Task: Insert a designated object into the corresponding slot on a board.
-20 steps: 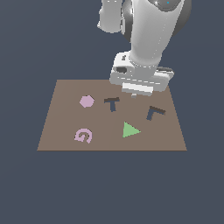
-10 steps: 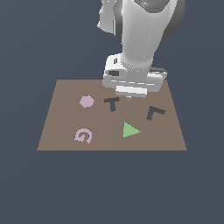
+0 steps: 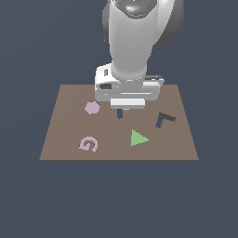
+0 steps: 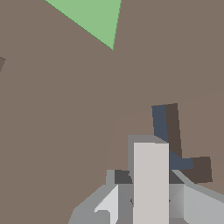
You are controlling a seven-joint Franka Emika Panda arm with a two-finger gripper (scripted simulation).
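Note:
The brown board [image 3: 65, 139] lies flat and carries a pink hexagon [image 3: 92, 108], a pink G [image 3: 88, 144], a green triangle [image 3: 138, 138] and a dark L [image 3: 164, 120]. My gripper [image 3: 123, 110] hangs low over the dark T [image 3: 120, 114], which is mostly hidden under the hand. In the wrist view the dark blue T [image 4: 161, 124] is an empty slot in the board just past a pale finger [image 4: 151, 175]. Only that one finger shows, so the gap between the jaws is not visible. A corner of the green triangle [image 4: 94, 17] also shows there.
The arm's white body [image 3: 135, 42] rises over the board's far half. Around the board is plain dark floor [image 3: 28, 200].
The arm has swung toward the exterior view's left and come down. The hand now covers the dark T, which showed fully one second ago.

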